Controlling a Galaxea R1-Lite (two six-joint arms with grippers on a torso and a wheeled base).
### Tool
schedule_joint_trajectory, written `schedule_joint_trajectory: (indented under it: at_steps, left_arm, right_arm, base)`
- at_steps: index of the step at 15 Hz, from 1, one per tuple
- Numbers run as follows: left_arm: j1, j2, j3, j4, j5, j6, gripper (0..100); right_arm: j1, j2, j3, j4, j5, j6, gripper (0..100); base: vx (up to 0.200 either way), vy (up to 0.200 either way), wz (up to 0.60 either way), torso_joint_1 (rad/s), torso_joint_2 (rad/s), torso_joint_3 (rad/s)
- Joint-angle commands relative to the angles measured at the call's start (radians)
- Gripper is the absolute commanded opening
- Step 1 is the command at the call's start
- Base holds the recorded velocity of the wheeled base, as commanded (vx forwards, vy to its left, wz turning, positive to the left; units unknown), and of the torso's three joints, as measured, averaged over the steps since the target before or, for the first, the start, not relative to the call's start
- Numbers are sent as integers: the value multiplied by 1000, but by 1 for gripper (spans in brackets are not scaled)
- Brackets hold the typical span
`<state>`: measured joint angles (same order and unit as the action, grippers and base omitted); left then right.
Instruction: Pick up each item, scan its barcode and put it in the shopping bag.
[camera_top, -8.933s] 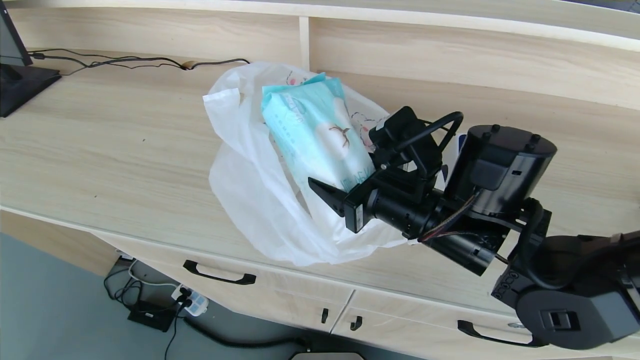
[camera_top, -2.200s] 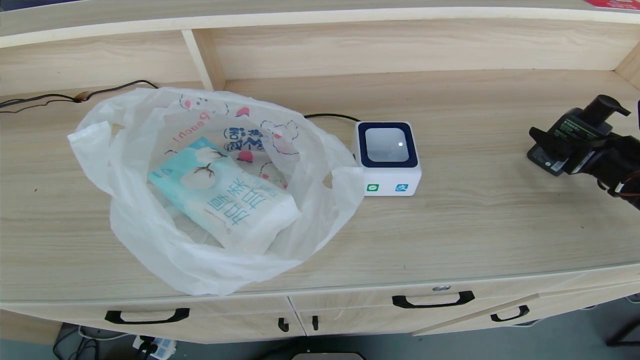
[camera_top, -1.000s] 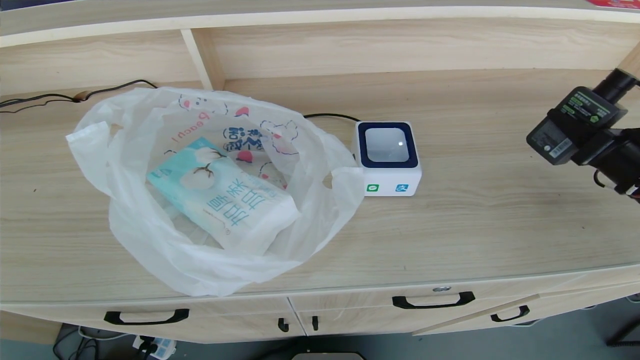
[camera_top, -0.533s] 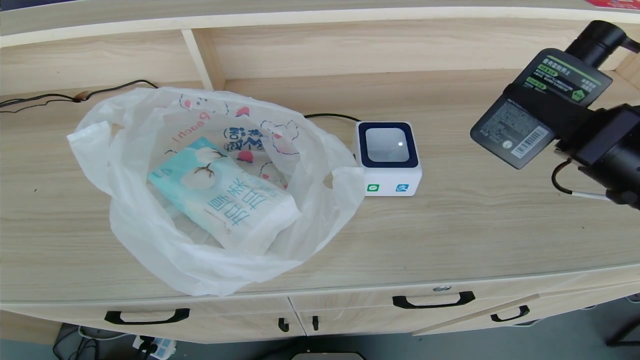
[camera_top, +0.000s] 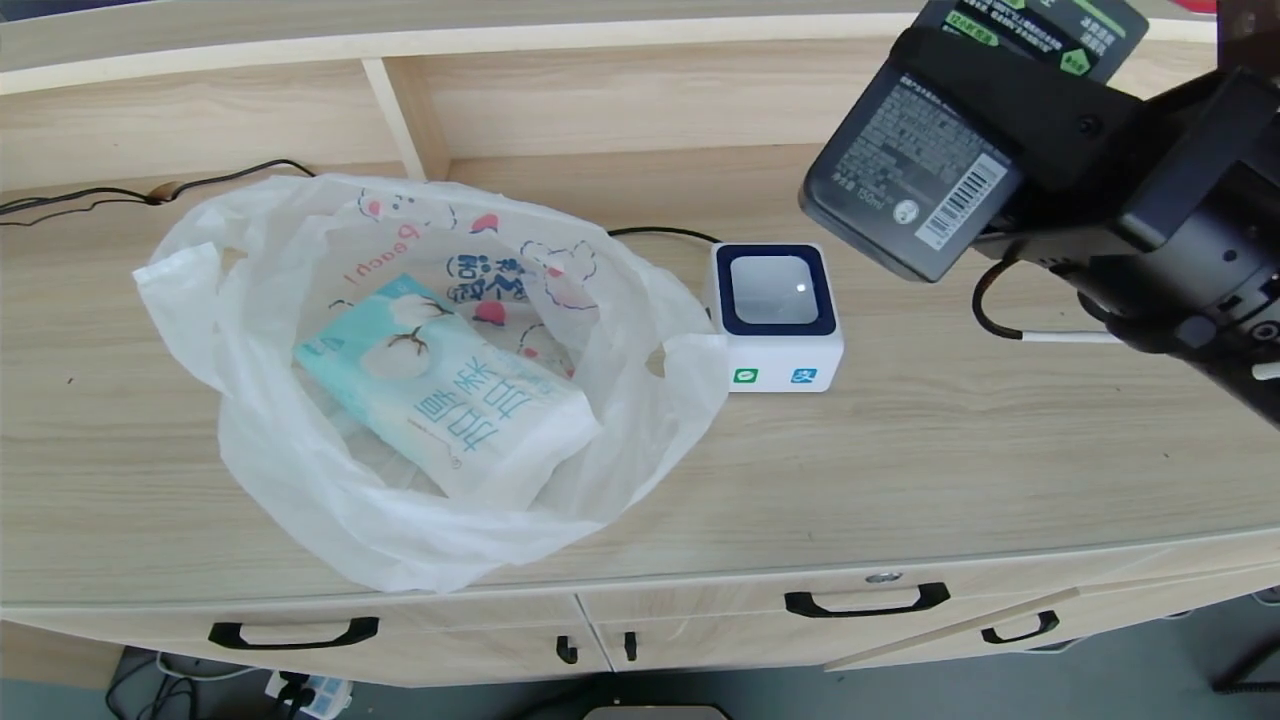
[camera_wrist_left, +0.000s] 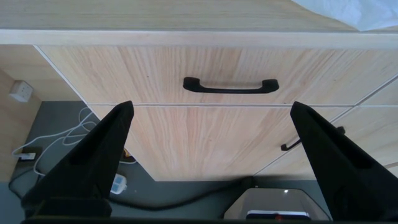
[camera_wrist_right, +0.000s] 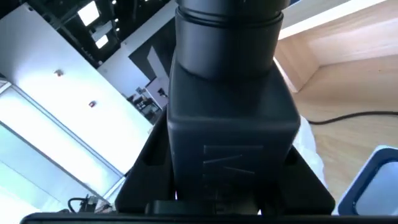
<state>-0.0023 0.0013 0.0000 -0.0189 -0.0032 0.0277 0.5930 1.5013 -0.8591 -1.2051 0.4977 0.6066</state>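
My right gripper (camera_top: 1010, 120) is shut on a black bottle (camera_top: 915, 185), held high in the air at the upper right, above and to the right of the scanner (camera_top: 775, 315). The bottle's back label with its barcode faces the head camera. In the right wrist view the black bottle (camera_wrist_right: 233, 130) stands between the fingers (camera_wrist_right: 149, 168). The white shopping bag (camera_top: 430, 380) lies open on the counter at the left, with a pale blue tissue pack (camera_top: 450, 395) inside. My left gripper (camera_wrist_left: 214, 162) hangs open below the counter, facing a drawer front.
The white scanner box has a dark blue frame and a cable (camera_top: 660, 233) running behind the bag. A back wall with a divider (camera_top: 405, 115) rises behind the counter (camera_top: 950, 450). Drawers with black handles (camera_top: 865, 602) line the front. Bare counter lies right of the scanner.
Since 8.9 s ago the head view shifted to the scanner. In the last second my right gripper lifted the black bottle up and leftward, closer to the camera.
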Motion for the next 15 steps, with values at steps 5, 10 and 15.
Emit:
schedule_joint_trajectory:
  at_steps: [5, 10, 15]
  left_arm:
    - [-1, 0, 0, 1, 0, 0, 100]
    - [-1, 0, 0, 1, 0, 1, 100]
    - [1, 0, 0, -1, 0, 0, 100]
  right_arm:
    - [126, -115, 52, 2, 18, -4, 0]
    - [265, -111, 77, 18, 41, -103, 0]
    - [280, -107, 80, 18, 39, -105, 0]
  base:
    - [0, 0, 0, 0, 0, 0]
    - [0, 0, 0, 0, 0, 0]
    - [0, 0, 0, 0, 0, 0]
